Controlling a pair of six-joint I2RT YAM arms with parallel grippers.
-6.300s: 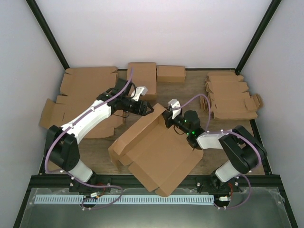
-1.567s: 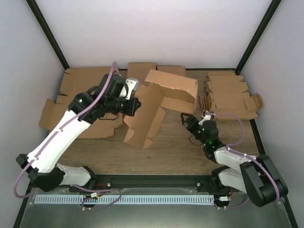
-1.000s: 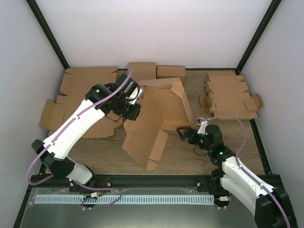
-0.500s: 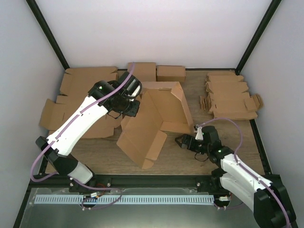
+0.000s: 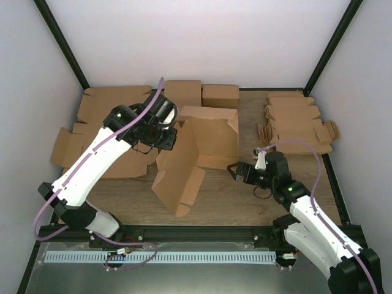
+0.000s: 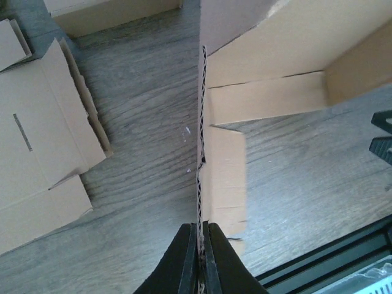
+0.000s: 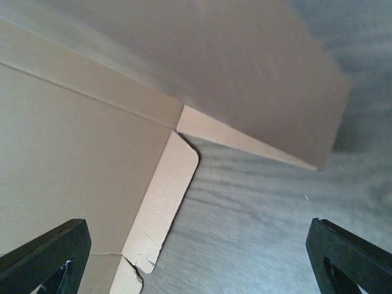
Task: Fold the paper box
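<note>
Brown corrugated paper box point(image 5: 205, 138) stands half-raised in the middle of the table point(image 5: 226, 199), with one large panel tipped up on edge. The left gripper point(image 6: 200, 228) is clamped on that panel's cut edge. The right gripper point(image 5: 235, 173), jaws spread wide, hovers just beside the box, touching nothing. The walls seem to be going up. Next, the right gripper probably needs to press a side flap inward.
</note>
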